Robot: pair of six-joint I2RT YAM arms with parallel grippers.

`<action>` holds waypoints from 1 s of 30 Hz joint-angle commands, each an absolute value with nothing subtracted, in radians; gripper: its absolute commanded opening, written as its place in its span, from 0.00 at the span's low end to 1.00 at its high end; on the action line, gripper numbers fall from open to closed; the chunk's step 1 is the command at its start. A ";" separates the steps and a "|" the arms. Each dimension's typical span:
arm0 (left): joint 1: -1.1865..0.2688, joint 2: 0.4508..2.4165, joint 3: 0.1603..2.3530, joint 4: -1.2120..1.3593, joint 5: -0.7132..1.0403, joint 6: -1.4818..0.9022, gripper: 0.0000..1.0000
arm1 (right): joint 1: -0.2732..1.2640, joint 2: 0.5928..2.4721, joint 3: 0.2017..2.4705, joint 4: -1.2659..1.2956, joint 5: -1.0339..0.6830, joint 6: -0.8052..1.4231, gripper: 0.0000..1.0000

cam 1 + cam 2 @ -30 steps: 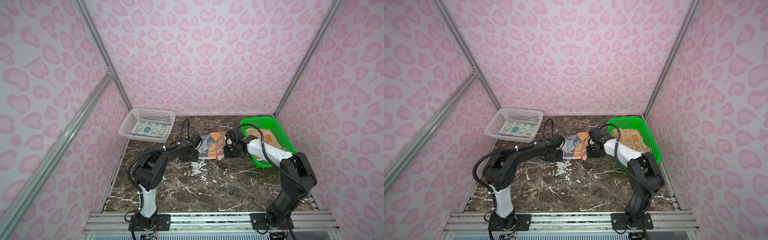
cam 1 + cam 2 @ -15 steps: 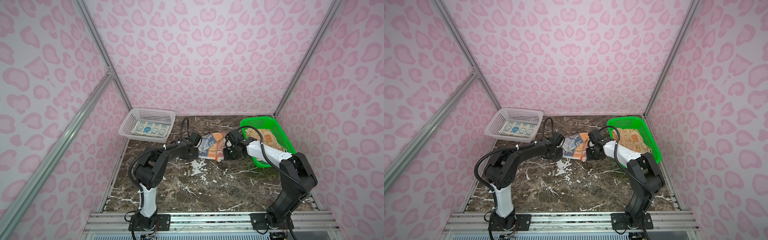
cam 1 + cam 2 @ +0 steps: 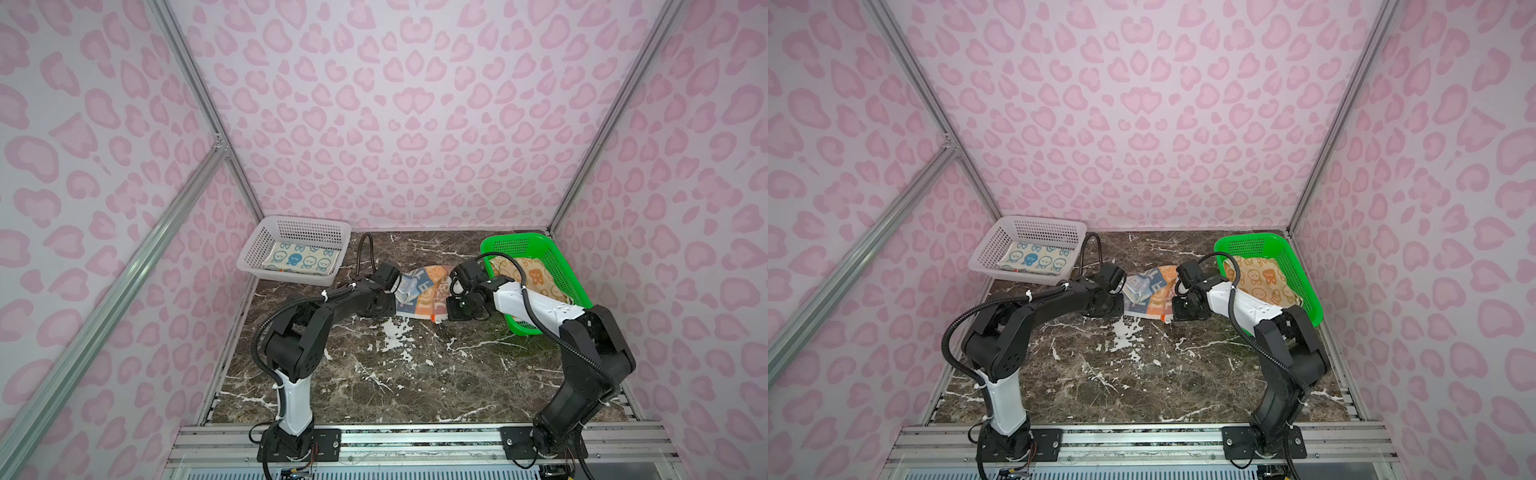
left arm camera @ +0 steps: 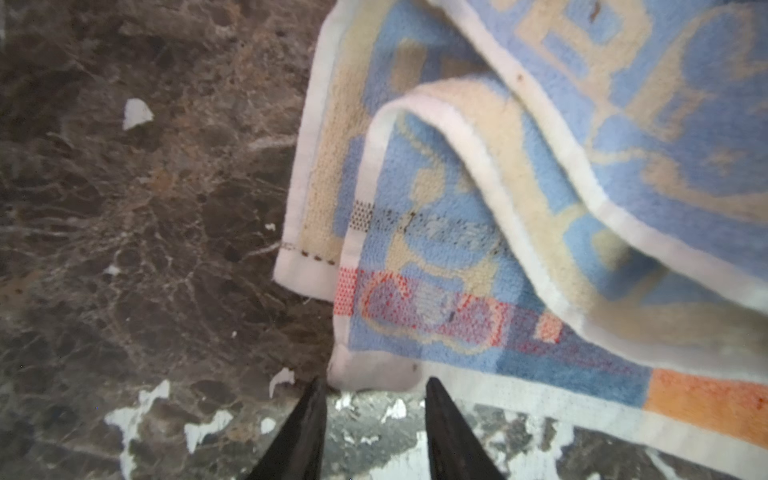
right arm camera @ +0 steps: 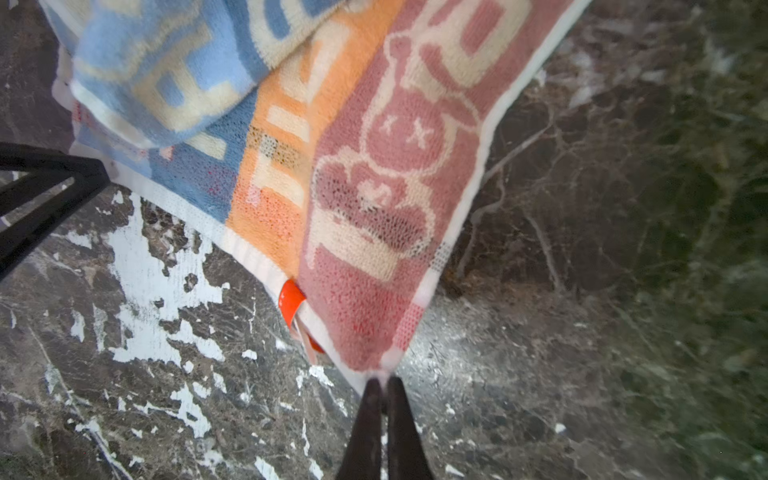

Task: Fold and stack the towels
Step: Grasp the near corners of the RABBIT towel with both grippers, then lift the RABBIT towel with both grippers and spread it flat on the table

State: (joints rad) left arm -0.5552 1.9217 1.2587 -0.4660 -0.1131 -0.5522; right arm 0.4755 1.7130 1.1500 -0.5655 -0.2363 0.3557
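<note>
Mixed towel (image 3: 422, 291) in blue, orange and pink blocks, rumpled on the marbled counter (image 3: 395, 374) toward 12 o'clock, between the two arms, one blue flap turned back over itself. Right gripper (image 5: 384, 380) at the cloth's 4 o'clock corner, fingers pinched tight on the white hem of the mixed towel, a red tag (image 5: 291, 303) just beside on the near edge. Left gripper (image 4: 374, 380) at the cloth's 8 o'clock corner, fingers (image 4: 307, 415) parted narrowly, tips low over the counter, the hem corner just ahead of the gap and not clamped. Blue towel (image 3: 301, 259) folded flat inside the white basket (image 3: 266, 245) at 10 o'clock. Orange towel (image 3: 536, 276) lying loose in the green basket (image 3: 561, 266) at 2 o'clock, partly hidden behind the right arm in both top views.
</note>
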 commanded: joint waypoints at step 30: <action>-0.475 1.815 1.518 -0.632 -0.079 -0.507 0.03 | 0.418 1.653 1.371 -0.685 -0.249 0.318 0.00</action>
